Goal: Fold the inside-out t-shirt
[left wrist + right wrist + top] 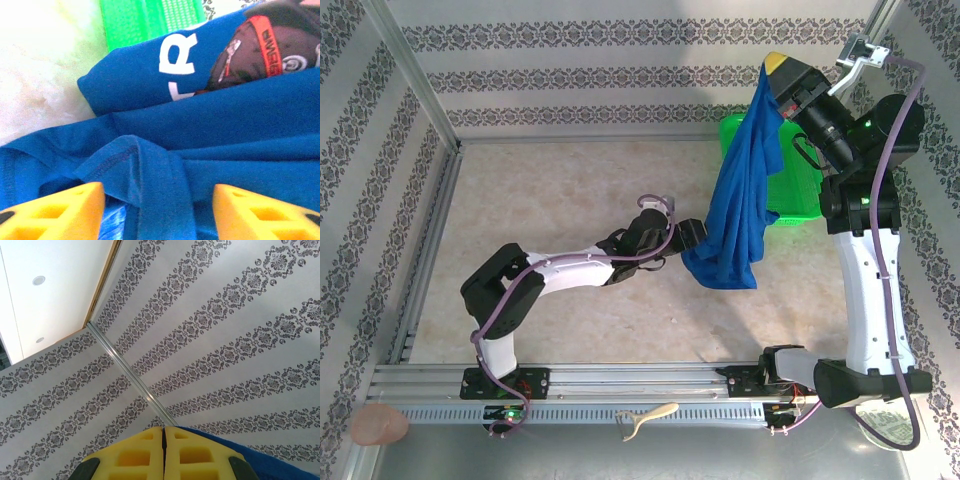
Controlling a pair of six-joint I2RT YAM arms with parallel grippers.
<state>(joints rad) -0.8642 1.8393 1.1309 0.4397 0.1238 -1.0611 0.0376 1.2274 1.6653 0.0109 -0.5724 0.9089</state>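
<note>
Top external, right gripper (775,68) pinching t-shirt (740,205) (aloft)

green basket (790,200): half behind t-shirt (740,200) | left gripper (688,238): jaws open around a cloth fold | lettering (175,55): broken by folds

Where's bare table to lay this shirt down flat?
The widest bare table is back-left, bordered by the left wall rail, the back wall and the left arm. A narrower patch lies between the hanging t-shirt and the near rail. Back right is crowded: the green basket, the right arm, the t-shirt.
</note>
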